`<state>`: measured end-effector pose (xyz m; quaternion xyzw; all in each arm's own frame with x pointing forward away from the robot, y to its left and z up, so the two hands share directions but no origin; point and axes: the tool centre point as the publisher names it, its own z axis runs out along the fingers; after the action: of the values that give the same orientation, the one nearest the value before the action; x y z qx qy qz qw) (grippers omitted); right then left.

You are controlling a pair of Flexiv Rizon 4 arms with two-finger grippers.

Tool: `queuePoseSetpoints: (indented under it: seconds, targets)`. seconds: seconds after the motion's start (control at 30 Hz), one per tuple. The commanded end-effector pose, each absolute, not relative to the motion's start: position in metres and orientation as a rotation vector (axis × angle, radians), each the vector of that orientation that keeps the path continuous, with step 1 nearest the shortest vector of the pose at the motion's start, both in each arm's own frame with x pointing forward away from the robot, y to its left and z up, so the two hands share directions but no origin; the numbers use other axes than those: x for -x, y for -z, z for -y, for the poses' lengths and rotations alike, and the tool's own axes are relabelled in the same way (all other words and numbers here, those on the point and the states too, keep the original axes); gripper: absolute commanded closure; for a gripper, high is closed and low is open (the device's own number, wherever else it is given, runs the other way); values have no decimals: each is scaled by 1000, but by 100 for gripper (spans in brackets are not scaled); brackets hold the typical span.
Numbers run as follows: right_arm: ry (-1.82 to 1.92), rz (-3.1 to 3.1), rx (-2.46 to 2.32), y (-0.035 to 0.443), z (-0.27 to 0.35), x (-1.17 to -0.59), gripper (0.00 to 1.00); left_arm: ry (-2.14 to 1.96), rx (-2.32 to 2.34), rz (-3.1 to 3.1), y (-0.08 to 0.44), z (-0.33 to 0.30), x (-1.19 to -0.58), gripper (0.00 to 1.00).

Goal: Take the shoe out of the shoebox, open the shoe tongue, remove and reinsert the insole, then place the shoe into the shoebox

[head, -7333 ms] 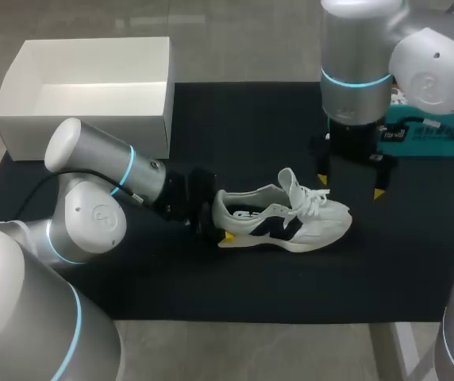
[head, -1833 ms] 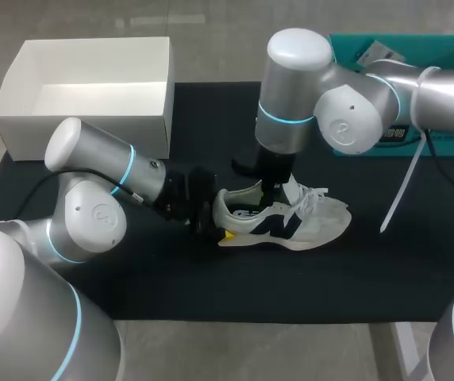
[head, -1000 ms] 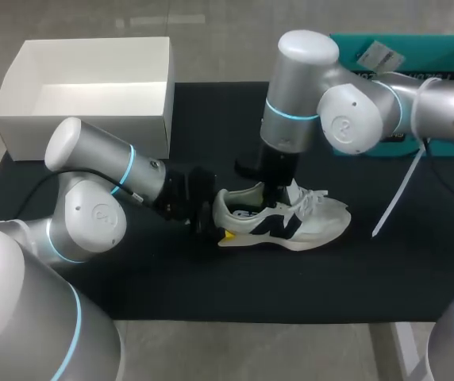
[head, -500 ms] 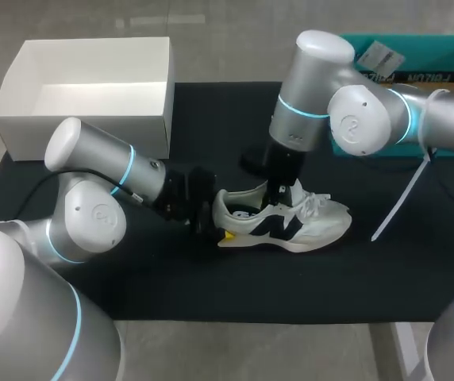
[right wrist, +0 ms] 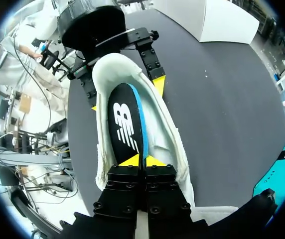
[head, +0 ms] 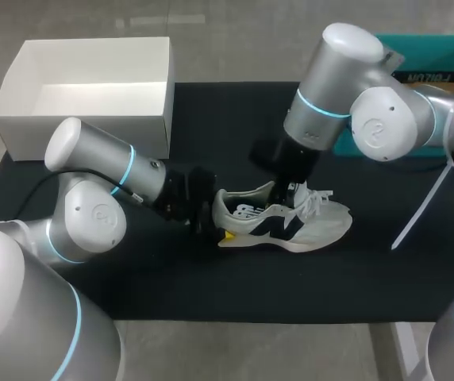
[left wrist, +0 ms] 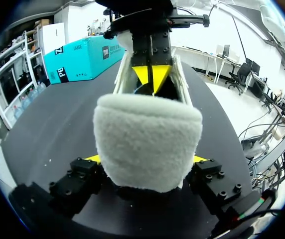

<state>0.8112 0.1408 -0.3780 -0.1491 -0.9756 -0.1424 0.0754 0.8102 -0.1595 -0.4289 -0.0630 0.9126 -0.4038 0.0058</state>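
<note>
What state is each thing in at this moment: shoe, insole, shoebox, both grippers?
shoe: out of the box, upright on the black mat.
insole: inside the shoe, tilted up on its edge.
shoebox: open, nothing visible inside.
left gripper: shut on the shoe, at its heel.
right gripper: in the shoe's opening, shut on the insole.

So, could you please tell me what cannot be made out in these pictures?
Right wrist view: the insole's front end, covered by the right gripper that pinches it.
Left wrist view: the shoe's toe and laces, behind its own heel, which the left gripper clamps.
Head view: the right gripper's fingertips, behind its wrist and the shoe's collar.
</note>
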Motion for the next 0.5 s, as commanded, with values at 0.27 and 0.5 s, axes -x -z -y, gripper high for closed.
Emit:
queuePoseSetpoints:
  seconds: [0.27, 0.5]
  targets:
    - [607, 3002, 440, 354, -132, -813, 100, 1261, 199, -2856, 430, 159, -811, 100]
    - [682, 3059, 408, 329, -134, -825, 100, 1261, 199, -2856, 430, 159, -811, 100]
